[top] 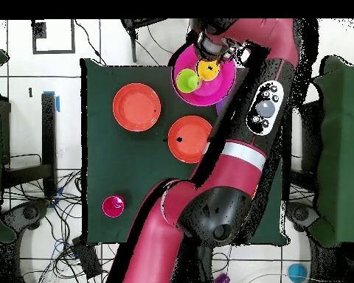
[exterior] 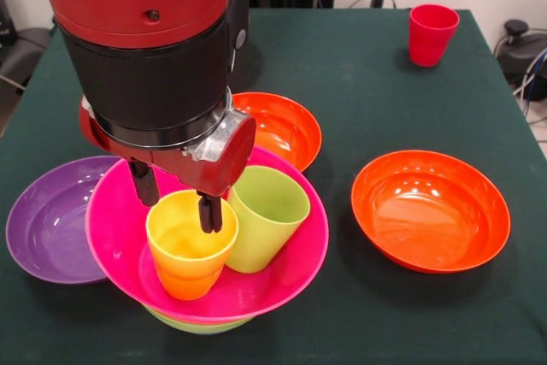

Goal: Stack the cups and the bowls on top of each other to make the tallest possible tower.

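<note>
**Hand astride the rim of the yellow-orange cup, in the tower at the bench's near edge.**

Nearest lay the lime-green bowl (exterior: pixel 195 324), the magenta bowl (exterior: pixel 282 284) nested in it; inside stood the yellow-orange cup (exterior: pixel 188 254), upright, and the green cup (exterior: pixel 265 215), tilted, touching it. The hand (exterior: pixel 177 198) hung directly above, fingers apart: one outside the cup's rim, one inside, so closing would pinch the wall. The purple bowl (exterior: pixel 43 224) sat beside, one orange bowl (exterior: pixel 432 211) (exterior: pixel 286 126) behind, another to the right, the red cup (exterior: pixel 431 33) near the far corner.
</note>
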